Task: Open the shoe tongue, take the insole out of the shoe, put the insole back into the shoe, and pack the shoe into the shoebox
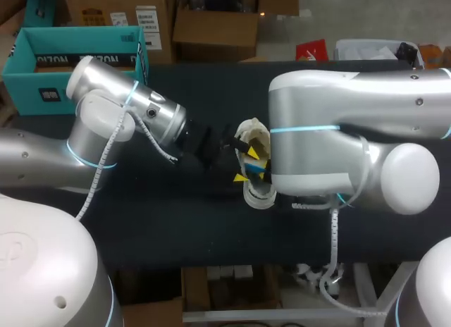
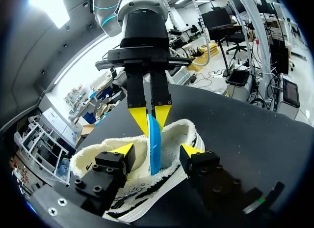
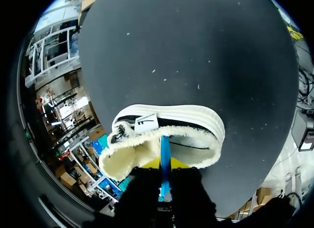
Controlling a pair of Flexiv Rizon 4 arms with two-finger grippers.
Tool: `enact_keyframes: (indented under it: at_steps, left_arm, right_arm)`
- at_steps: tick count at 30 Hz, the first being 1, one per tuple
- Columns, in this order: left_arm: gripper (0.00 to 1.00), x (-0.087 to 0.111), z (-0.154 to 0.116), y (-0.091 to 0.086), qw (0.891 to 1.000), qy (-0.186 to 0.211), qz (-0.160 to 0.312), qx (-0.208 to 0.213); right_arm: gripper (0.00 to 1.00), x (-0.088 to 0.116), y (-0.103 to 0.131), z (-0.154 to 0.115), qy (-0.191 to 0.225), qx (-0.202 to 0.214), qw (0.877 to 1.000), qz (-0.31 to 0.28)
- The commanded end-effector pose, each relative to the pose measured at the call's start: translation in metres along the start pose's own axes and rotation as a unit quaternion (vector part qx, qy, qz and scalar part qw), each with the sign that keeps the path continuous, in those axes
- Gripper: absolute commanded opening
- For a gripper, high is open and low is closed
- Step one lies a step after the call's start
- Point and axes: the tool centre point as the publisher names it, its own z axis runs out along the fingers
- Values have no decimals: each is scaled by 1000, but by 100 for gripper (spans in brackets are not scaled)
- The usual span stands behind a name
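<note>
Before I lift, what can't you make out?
Head view: the shoe's right edge lies under the right arm.
Left wrist view: the lower end of the insole is hidden inside the shoe, below the right pincer.
Right wrist view: the pincer's dark body covers its grip.
Head view: the left arm covers part of the shoebox.
</note>
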Motion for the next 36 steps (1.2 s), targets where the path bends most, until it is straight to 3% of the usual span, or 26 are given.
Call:
enact_keyframes:
  at_steps: [1, 11, 20, 21, 23, 24, 28, 32, 33, 34, 36]
  left_arm:
    - [100, 7, -16, -8, 1000, -6, -2, -5]
    - [100, 20, -40, -23, 1000, -15, -13, -15]
    - [100, 33, -57, -33, 998, 3, -68, 4]
    - [100, 34, -59, -34, 997, 2, -73, 3]
    - [100, 37, -64, -36, 996, 1, -84, 6]
    - [100, 39, -67, -37, 996, 0, -91, 3]
    - [100, 46, -78, -41, 993, -3, -115, -3]
    - [100, 54, -89, -43, 991, -10, -135, -9]
    - [100, 56, -91, -44, 990, -8, -143, -8]
    - [100, 58, -93, -44, 989, -8, -149, -9]
    - [100, 61, -97, -45, 987, -9, -162, -16]
  right_arm:
    - [0, 4, 10, 9, -4, 12, 1000, 0]
    - [0, 2, 25, 18, -20, 19, 1000, -8]
    - [2, -6, 27, 17, -55, 3, 998, -23]
    - [25, -7, 27, 17, -59, 0, 998, -23]
    - [51, -10, 29, 14, -61, -1, 998, -22]
    - [72, -12, 29, 11, -62, -2, 998, -22]
    - [79, -18, 26, -5, -60, -4, 998, -26]
    - [75, -21, 20, -19, -58, -3, 998, -35]
    - [67, -22, 19, -23, -57, 2, 998, -39]
    - [50, -23, 17, -26, -57, 3, 998, -39]
    - [31, -23, 14, -32, -52, 16, 998, -45]
